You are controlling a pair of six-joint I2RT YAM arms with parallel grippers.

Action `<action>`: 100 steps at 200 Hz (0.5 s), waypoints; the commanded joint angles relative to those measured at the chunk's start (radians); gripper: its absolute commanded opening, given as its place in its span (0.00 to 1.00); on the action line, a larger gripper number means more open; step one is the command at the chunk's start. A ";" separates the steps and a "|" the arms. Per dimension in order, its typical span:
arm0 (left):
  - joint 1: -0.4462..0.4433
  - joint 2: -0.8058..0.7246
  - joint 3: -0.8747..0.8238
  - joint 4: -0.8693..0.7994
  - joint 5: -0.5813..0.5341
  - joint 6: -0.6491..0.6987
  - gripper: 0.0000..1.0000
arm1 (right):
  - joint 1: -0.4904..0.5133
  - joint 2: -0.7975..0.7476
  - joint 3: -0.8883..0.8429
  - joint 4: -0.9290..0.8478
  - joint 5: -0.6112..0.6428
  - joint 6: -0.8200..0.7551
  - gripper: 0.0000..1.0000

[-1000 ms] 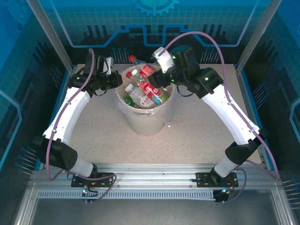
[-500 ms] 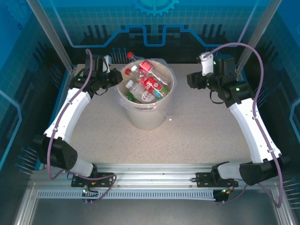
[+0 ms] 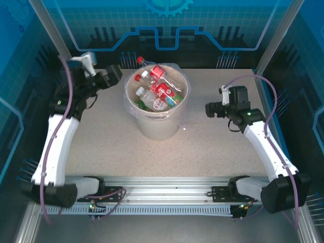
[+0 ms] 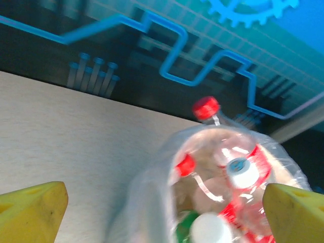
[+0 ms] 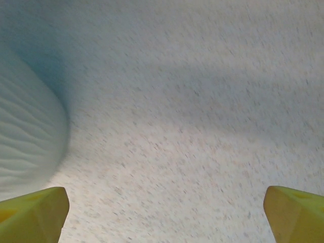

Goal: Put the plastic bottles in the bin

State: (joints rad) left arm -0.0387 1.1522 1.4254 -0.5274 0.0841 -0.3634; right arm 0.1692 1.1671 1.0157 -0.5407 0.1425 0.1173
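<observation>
The bin point(image 3: 152, 126), a cream bucket with a clear liner, stands mid-table with several plastic bottles point(image 3: 158, 92) piled inside, mostly red-labelled. One red-capped bottle point(image 3: 142, 61) leans at its far rim. My left gripper point(image 3: 114, 74) hovers left of the bin, open and empty. In the left wrist view its yellow fingertips point(image 4: 31, 212) stand wide apart, with the liner point(image 4: 144, 200), a red cap point(image 4: 206, 107) and a white cap point(image 4: 242, 172) ahead. My right gripper point(image 3: 210, 109) is right of the bin, open over bare table point(image 5: 192, 126); the bin wall point(image 5: 25, 147) shows at the left.
The speckled table point(image 3: 116, 142) runs wide in front of the bin and to both sides. Blue panel walls point(image 3: 162, 30) close the back and sides. An aluminium rail point(image 3: 162, 185) with the arm bases lies along the near edge.
The right gripper left the top of the bin, swung right and nearer, and opened wide. The left gripper drew back left from the bin rim and opened. The bin has the same bottles as before.
</observation>
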 commanded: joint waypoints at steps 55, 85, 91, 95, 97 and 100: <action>0.044 -0.237 -0.713 0.270 -0.401 0.068 0.99 | -0.011 0.013 -0.454 0.622 0.215 0.018 1.00; 0.044 -0.213 -0.849 0.470 -0.418 0.081 0.99 | -0.013 0.096 -0.506 0.783 0.222 -0.012 1.00; 0.043 -0.197 -0.867 0.506 -0.416 0.090 0.99 | -0.013 0.112 -0.522 0.834 0.227 -0.013 1.00; 0.043 -0.186 -0.880 0.536 -0.413 0.098 0.99 | -0.011 0.120 -0.531 0.872 0.231 -0.013 1.00; 0.043 -0.181 -0.888 0.554 -0.413 0.103 0.99 | -0.012 0.125 -0.535 0.884 0.232 -0.013 1.00; 0.043 -0.172 -0.900 0.581 -0.409 0.111 0.99 | -0.012 0.132 -0.541 0.902 0.232 -0.013 1.00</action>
State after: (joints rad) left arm -0.0025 0.9466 0.5758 -0.2226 -0.2836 -0.3046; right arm 0.1680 1.2541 0.5205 0.0887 0.3286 0.1196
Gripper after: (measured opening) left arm 0.991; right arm 0.996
